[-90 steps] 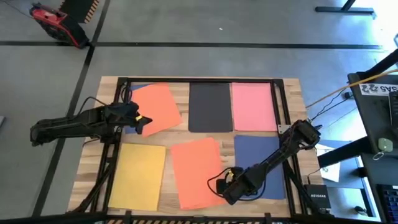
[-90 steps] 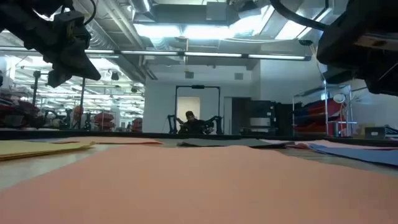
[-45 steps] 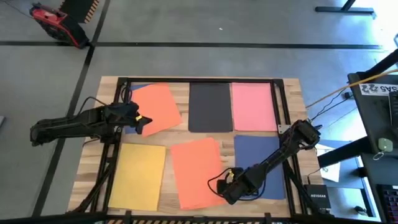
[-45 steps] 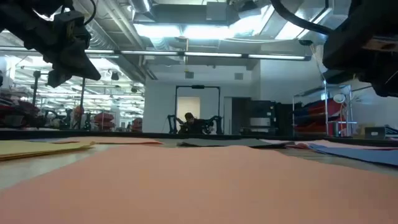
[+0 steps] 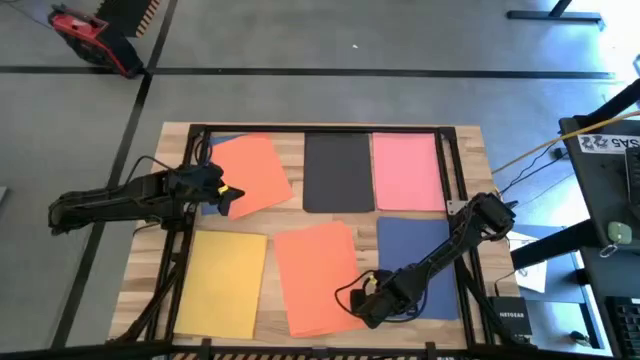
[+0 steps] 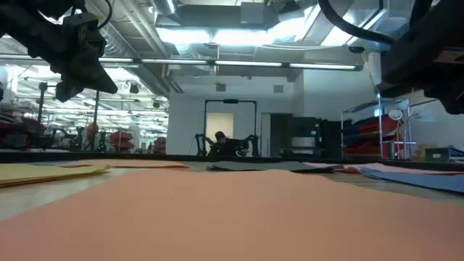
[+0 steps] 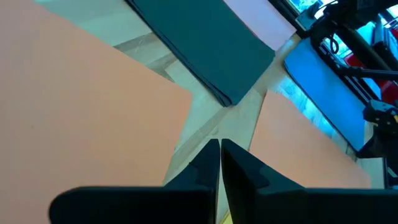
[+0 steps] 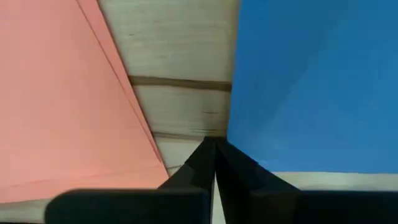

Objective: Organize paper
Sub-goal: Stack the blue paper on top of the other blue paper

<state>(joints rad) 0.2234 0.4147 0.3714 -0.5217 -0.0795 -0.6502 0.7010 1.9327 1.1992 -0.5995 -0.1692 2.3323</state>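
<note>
Several sheets of paper lie flat on the wooden table: a tilted orange sheet (image 5: 252,172) at the far left, black (image 5: 338,172), pink (image 5: 407,170), blue (image 5: 418,262), a second orange sheet (image 5: 315,277) and yellow (image 5: 222,283). A blue corner (image 5: 214,141) peeks out from under the tilted orange sheet. My left gripper (image 5: 228,196) hangs shut above the near edge of that sheet (image 7: 93,106). My right gripper (image 5: 362,297) is shut over the bare wood strip (image 8: 180,106) between the near orange sheet (image 8: 56,93) and the blue sheet (image 8: 311,81).
A black metal frame (image 5: 320,129) runs along the table's far edge and down both sides. A desk with gear (image 5: 610,160) stands to the right of the table, and a red tool (image 5: 88,38) lies on the floor at the far left. A person (image 6: 220,139) sits far behind.
My right gripper has eased a little toward the table's near edge, still shut. The sheets have stayed where they were.
</note>
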